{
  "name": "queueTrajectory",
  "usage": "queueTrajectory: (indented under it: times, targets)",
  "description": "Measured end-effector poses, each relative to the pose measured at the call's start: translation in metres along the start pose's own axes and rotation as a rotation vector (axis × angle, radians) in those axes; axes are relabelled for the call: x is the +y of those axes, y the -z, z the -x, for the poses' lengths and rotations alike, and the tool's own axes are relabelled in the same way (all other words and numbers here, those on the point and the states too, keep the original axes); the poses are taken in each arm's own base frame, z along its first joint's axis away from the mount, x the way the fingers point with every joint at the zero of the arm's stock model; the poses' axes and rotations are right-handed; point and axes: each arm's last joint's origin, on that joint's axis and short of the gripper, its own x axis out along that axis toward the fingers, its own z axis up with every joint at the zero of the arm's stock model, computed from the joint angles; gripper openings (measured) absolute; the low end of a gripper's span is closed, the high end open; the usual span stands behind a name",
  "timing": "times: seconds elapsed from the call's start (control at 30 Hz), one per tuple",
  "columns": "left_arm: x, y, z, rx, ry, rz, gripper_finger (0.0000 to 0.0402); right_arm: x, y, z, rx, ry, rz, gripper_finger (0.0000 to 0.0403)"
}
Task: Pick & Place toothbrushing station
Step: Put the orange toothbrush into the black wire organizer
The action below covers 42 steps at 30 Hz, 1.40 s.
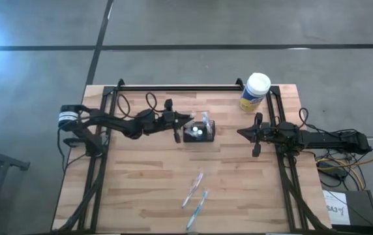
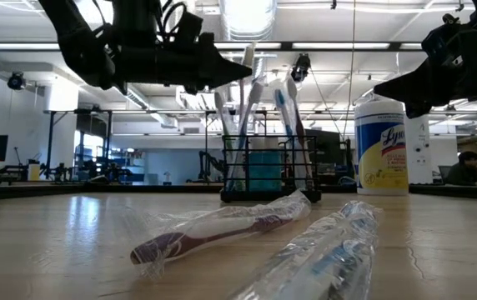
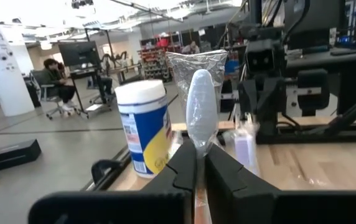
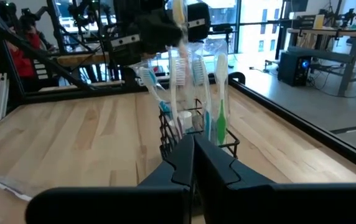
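- Nearest me on the pale wooden-slat worktop (image 1: pixel 141 176) lie two toothbrushes sealed in clear plastic wrappers: a purple-handled one (image 2: pixel 213 231) and beside it a blue-and-white one (image 2: pixel 322 250), both flat and apart from either arm.
- Further back, about mid-worktop, stands the toothbrushing station, a small black wire-mesh caddy (image 1: pixel 199 132) with low walls. Several brushes already stand upright in it, their heads rising well above its rim.
- The left end effector (image 1: pixel 185 121) hovers just beside and above the caddy. Its fingers are pinched close together on a wrapped toothbrush with a white head (image 3: pixel 201 112), held upright so that the wrapper stands up past the fingertips.
- The right end effector (image 1: pixel 246 133) waits off to the caddy's other side, clear of it, carrying nothing; in its wrist view its fingers (image 4: pixel 218 163) look nearly closed.
- At the far edge, near the right arm's base, stands a white-lidded yellow-and-blue round canister of wipes (image 1: pixel 255 92), no part of this job.
- As I read it, the step in hand is placing: the held brush is being brought over the caddy for insertion.
- The next move calls for lining the handle up over a free gap among the standing brushes, lowering it straight, then releasing without dragging the light caddy or snagging the loose wrapper.
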Motion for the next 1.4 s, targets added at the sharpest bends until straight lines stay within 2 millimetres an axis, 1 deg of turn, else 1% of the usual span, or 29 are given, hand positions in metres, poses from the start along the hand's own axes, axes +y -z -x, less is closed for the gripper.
queueTrajectory:
  times: [0.37,0.5,0.63,1.07,1.23,1.4]
  targets:
    - [-0.002,0.013,-0.004,0.021,0.003,0.007,0.0015,0.0,0.0,0.0,0.001,0.0,-0.004,0.0008]
    - [-0.004,0.024,-0.004,0.087,0.007,0.007,0.0016,0.0,0.0,0.0,0.001,0.001,-0.005,0.0008]
    - [-0.004,0.026,-0.005,0.085,0.003,0.0,0.0015,0.0,0.0,0.0,0.002,0.0,-0.005,0.0008]
    - [-0.008,0.051,-0.008,0.164,0.003,0.002,0.0015,0.0,0.0,0.0,0.004,-0.004,-0.007,0.0008]
    - [-0.008,0.052,-0.009,0.165,-0.007,0.03,0.0021,0.0,0.0,0.0,0.004,-0.003,-0.007,0.0008]
    - [-0.007,0.046,-0.007,0.163,-0.011,0.077,0.0037,0.0,0.0,0.0,0.005,-0.004,-0.007,0.0008]
